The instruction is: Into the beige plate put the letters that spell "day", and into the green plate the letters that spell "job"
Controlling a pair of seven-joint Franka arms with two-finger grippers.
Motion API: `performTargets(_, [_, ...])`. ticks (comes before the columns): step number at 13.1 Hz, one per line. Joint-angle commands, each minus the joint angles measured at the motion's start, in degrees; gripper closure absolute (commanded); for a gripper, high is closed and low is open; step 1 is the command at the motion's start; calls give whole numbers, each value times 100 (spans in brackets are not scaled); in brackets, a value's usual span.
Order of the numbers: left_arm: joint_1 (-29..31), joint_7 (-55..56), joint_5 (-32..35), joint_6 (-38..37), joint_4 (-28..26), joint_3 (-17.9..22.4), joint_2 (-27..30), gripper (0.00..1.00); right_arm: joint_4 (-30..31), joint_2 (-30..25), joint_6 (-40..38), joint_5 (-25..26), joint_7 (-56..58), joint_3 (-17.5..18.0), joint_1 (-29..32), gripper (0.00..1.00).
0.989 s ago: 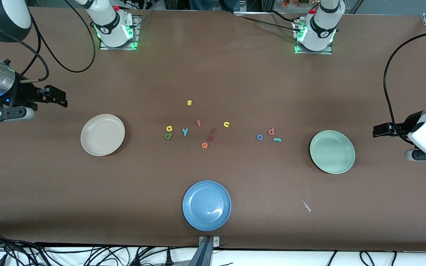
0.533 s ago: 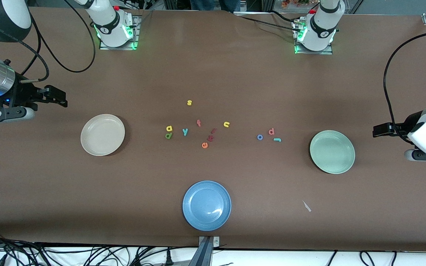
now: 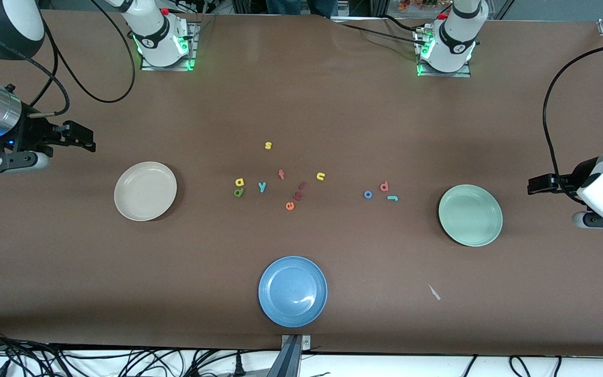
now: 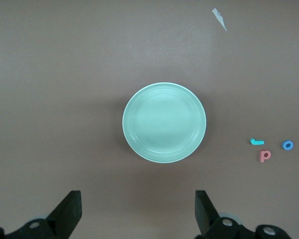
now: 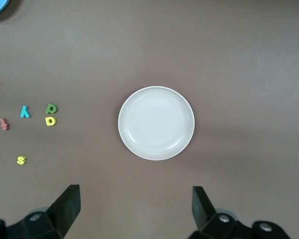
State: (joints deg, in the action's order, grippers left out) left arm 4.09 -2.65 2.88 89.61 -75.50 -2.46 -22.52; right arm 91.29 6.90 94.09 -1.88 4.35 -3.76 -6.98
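The beige plate (image 3: 145, 190) (image 5: 156, 123) lies empty toward the right arm's end; the green plate (image 3: 470, 214) (image 4: 164, 122) lies empty toward the left arm's end. Mid-table sit the yellow "a" (image 3: 239, 182) (image 5: 51, 121), green "d" (image 3: 238, 192) (image 5: 51, 107) and teal "y" (image 3: 262, 186) (image 5: 25, 112). Closer to the green plate lie the blue "o" (image 3: 368, 195) (image 4: 288, 145), salmon "p" (image 3: 384, 186) (image 4: 264, 156) and teal "j" (image 3: 393, 198) (image 4: 257, 142). My right gripper (image 3: 82, 139) (image 5: 135, 206) hangs open and empty at its table end. My left gripper (image 3: 539, 185) (image 4: 138, 209) waits open and empty past the green plate.
A blue plate (image 3: 292, 291) sits near the front edge. Other letters lie mid-table: yellow "s" (image 3: 268, 145), yellow "n" (image 3: 321, 176), orange "e" (image 3: 290, 206) and dark red letters (image 3: 300, 191). A white scrap (image 3: 434, 292) lies near the front, between the blue and green plates.
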Motion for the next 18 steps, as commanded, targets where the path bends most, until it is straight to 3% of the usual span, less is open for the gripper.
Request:
performTargets(1, [-5, -17, -24, -40, -35, 0, 46, 0, -103, 39, -66, -14, 58, 7, 21, 1])
performTargets(11, [-57, 193, -120, -14, -35, -9, -6, 0, -94, 40, -75, -14, 49, 7, 21, 0])
performTargets(13, [-398, 684, -112, 39, -26, -18, -278, 0, -94, 48, -75, -14, 40, 15, 21, 1])
performTargets(18, [-1216, 1924, -112, 1075, -35, -18, -1033, 0, -76, 92, -84, -14, 14, 16, -32, 0])
